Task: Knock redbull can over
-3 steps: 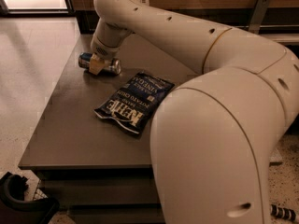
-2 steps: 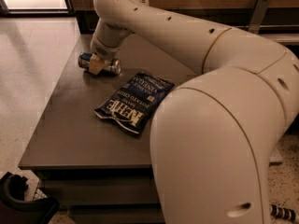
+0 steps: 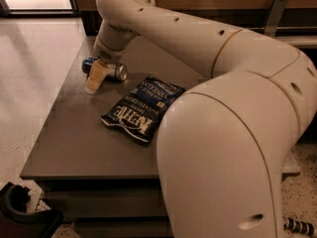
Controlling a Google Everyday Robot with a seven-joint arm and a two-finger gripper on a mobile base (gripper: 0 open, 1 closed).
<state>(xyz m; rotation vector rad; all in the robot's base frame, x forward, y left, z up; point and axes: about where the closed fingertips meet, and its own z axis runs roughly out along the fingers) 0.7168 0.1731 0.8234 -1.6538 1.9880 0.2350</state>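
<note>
Gripper [image 3: 94,81] hangs at the far-left part of the table [image 3: 74,138], at the end of the big cream arm [image 3: 208,38] that reaches in from the lower right and bends down over that corner. Only a pale tan tip of it shows below the wrist, pointing down & slightly left, w/ its lower end at or just above the tabletop. Can't tell whether it's spread or pressed together, since just that one tan piece is visible from this side. Nothing seen pinched in it.

Redbull can [image 3: 115,72] is down on its side on the table, lying roughly left-right. Blue end pokes out left of the tan tip, silver end faces right. The tan tip crosses in front of the can's middle, so the mid part of the can is hidden. They overlap in view & look to be in contact or very nearly so; can't say which for sure.

Chip bag [image 3: 143,107], dark blue w/ white lettering, lies flat near the table's centre, to the right of & nearer than the can, apart from it & from the gripper. Arm's large elbow section covers the table's right side. Dark curved object [image 3: 17,209] sits on the floor by the near-left table corner.
</note>
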